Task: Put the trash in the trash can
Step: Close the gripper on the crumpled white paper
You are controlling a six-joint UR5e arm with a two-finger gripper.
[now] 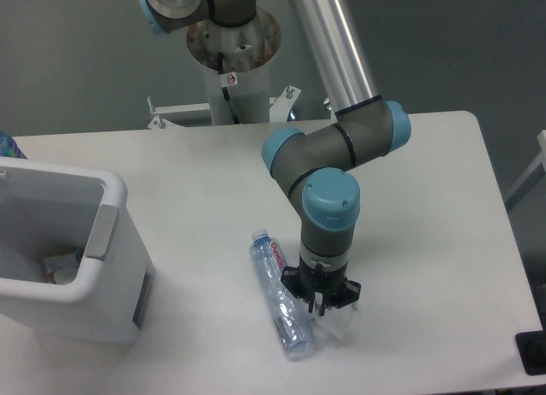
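The setting is a robotics laboratory. A grey-and-blue industrial arm (pixel 328 169) stands on a metal pedestal (pixel 233 66) bolted behind a plain white tabletop (pixel 426 224). The backdrop is a bare grey wall (pixel 77 62); no household furnishings appear, only test equipment.

Red lettering runs along the label of the crushed clear plastic water bottle (pixel 280 297) lying near the front edge of the white table (pixel 426 199), but it is too small to read. A small sticker on the white pedestal (pixel 230 78) is equally illegible.
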